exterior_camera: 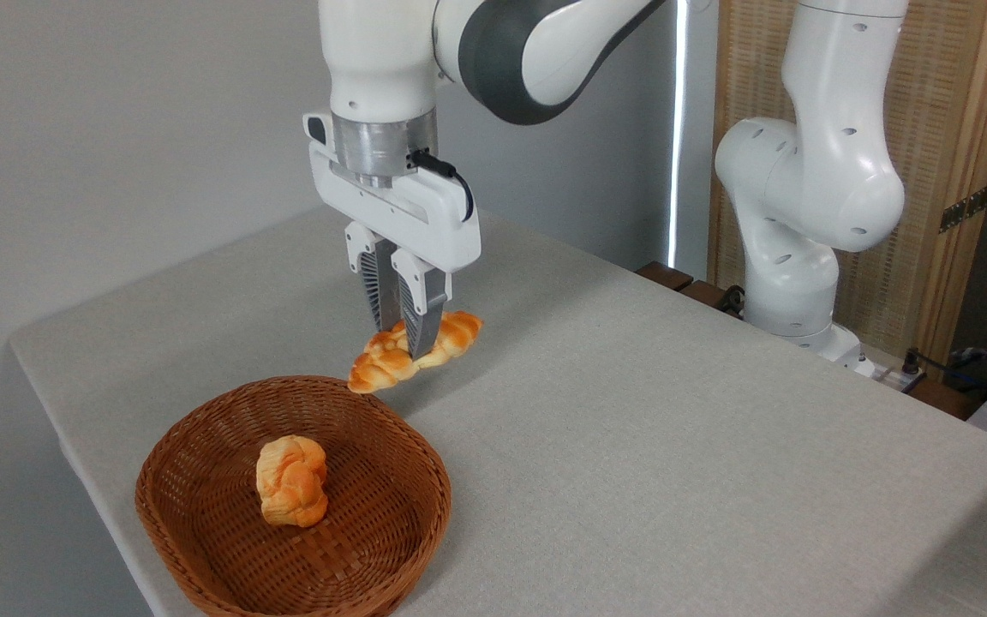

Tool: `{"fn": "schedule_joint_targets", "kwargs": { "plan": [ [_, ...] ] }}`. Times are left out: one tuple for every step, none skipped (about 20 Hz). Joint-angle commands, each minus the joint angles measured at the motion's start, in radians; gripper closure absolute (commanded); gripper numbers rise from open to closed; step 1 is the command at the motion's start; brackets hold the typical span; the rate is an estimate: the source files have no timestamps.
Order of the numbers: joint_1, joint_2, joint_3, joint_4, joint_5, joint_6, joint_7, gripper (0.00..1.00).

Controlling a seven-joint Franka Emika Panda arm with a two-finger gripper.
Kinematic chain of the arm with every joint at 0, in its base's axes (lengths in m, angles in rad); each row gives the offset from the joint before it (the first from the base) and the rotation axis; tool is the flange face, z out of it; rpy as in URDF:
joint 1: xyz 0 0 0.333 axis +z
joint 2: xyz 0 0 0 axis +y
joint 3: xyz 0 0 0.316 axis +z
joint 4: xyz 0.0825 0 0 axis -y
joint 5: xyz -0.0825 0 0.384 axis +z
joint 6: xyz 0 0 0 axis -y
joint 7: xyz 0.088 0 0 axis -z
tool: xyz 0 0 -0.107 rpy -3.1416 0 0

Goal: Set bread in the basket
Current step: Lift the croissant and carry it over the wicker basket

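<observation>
The robot arm [493, 51] is white with a dark grey band at the bend near the top; it comes in from the upper right and turns straight down; a shiny silver ring sits at the wrist [382, 146]; a short black cable curls at the side of the wrist; under it is a wide white block; the gripper [408, 338] hangs from that block and points down; its two grey fingers [419, 313] are ribbed and stand close together; they are pinched on the bread [459, 330] and hold it up in the air; the thick white base [802, 188] of the arm stands at the right.
</observation>
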Motion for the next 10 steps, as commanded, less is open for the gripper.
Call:
{"fn": "schedule_joint_targets", "kwargs": {
  "plan": [
    [-0.005, 0.005, 0.05, 0.062, -0.009, -0.014, 0.007, 0.57],
    [-0.005, 0.011, 0.051, 0.073, -0.011, -0.007, 0.007, 0.57],
    [-0.005, 0.014, 0.053, 0.079, -0.009, -0.004, 0.007, 0.57],
    [-0.005, 0.032, 0.071, 0.094, -0.011, 0.015, 0.007, 0.57],
    [-0.005, 0.041, 0.08, 0.104, -0.011, 0.032, 0.007, 0.57],
    [-0.005, 0.054, 0.088, 0.11, -0.012, 0.071, 0.007, 0.57],
    [-0.005, 0.069, 0.093, 0.111, -0.012, 0.119, 0.006, 0.56],
    [-0.005, 0.075, 0.096, 0.112, -0.012, 0.148, 0.007, 0.55],
    [-0.005, 0.089, 0.1, 0.112, -0.011, 0.197, 0.006, 0.54],
    [-0.005, 0.104, 0.104, 0.112, -0.011, 0.234, 0.006, 0.54]
  ]
}}
